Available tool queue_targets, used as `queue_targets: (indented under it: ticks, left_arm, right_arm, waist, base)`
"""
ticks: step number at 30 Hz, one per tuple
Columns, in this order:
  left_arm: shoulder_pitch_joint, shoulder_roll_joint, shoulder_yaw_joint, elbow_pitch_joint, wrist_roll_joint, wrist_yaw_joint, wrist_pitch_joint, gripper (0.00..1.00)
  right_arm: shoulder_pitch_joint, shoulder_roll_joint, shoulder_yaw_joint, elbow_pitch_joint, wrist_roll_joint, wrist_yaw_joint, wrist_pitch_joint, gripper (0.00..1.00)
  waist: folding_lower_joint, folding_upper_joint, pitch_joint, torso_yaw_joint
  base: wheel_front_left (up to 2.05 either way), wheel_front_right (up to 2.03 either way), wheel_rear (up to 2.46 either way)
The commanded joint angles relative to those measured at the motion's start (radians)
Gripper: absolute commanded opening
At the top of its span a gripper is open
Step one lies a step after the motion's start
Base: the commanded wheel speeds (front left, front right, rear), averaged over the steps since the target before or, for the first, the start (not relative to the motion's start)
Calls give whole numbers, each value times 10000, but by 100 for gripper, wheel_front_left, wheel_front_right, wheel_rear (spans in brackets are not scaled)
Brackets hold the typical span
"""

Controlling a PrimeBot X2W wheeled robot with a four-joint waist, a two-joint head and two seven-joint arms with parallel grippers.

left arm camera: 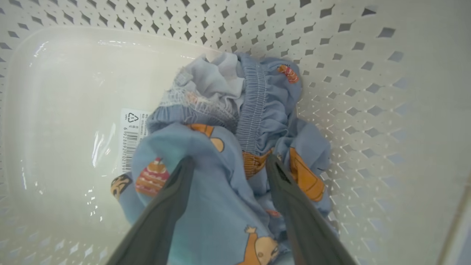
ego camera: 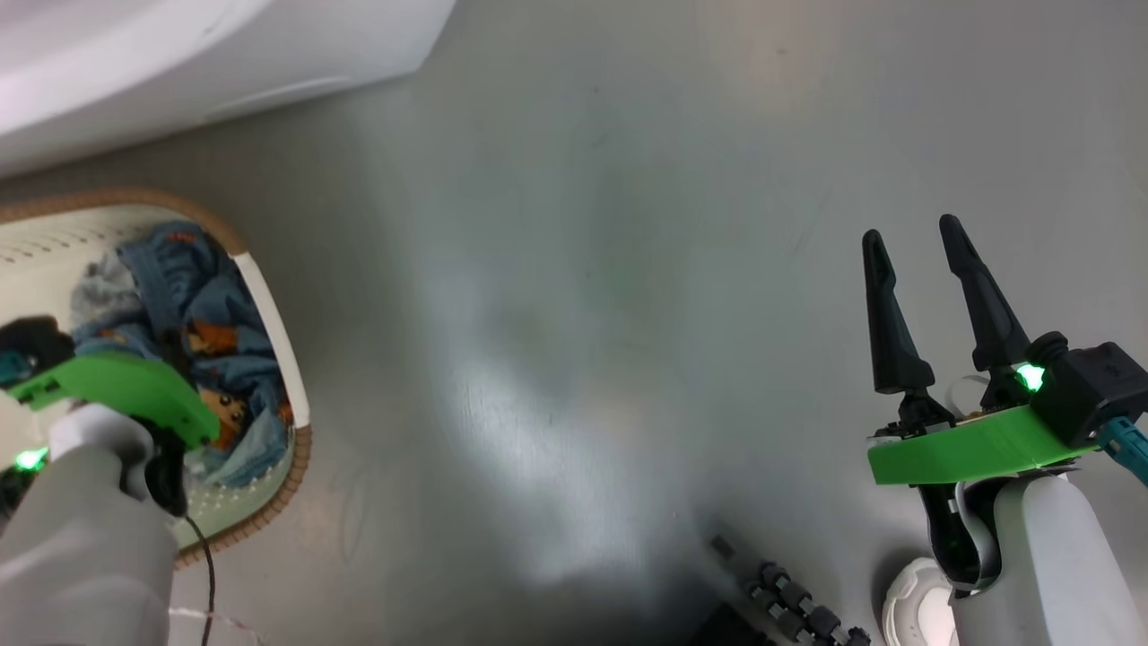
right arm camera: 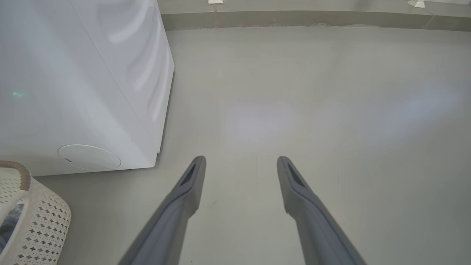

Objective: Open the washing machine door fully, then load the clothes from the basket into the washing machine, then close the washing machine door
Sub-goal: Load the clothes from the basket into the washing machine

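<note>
The loading step has barely begun; the clothes (left arm camera: 257, 110) lie bunched inside the basket (left arm camera: 368, 92), none lifted out; whether the washing machine door stands open I cannot tell, since only a plain white flank and base of the washing machine (right arm camera: 92, 92) are visible; loading and closing the door are left to do.

The left end effector (left arm camera: 230, 159) reaches down into the basket, released, its two fingers spread wide and straddling a fold of the blue printed fabric, the tips resting at the cloth but not pinched on it; my reading is that a clench is what this grasp calls for next.

The right end effector (ego camera: 910, 231) is likewise released and holds nothing; it hangs above bare floor (ego camera: 583, 314), well apart from the basket.

The bundle sits crowded against one perforated side wall of the basket, leaving the glossy bottom on its other side bare, where a label sticker (left arm camera: 132, 140) shows partly under the fabric; its long axis runs from the left fingers toward the basket's far wall, with the gathered elastic waistband at that far end, the opening turned upward; the basket itself stands on the floor just beside the machine's base, near its round cover (right arm camera: 89, 157).
</note>
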Motion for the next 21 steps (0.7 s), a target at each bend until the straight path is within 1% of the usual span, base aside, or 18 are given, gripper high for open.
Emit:
queue_targets:
  ticks: [1, 12, 21]
  left_arm:
    - [42, 329, 105, -7, 72, 46, -107, 100]
    - [-654, 455, -138, 72, 159, 27, -132, 100]
    - [-1009, 479, -367, 123, 278, 255, -163, 100]
  right_arm:
    - [60, -80, 104, -232, 84, 14, -48, 100]
    - [-211, -64, 135, -413, 200, 14, -48, 100]
    - [-265, -102, 100, -492, 153, 14, -48, 100]
  waist:
    - [0, 0, 411, 19]
    - [0, 0, 1119, -70]
    - [0, 0, 1426, -87]
  base:
    - [0, 0, 0]
    - [0, 0, 0]
    - [0, 0, 0]
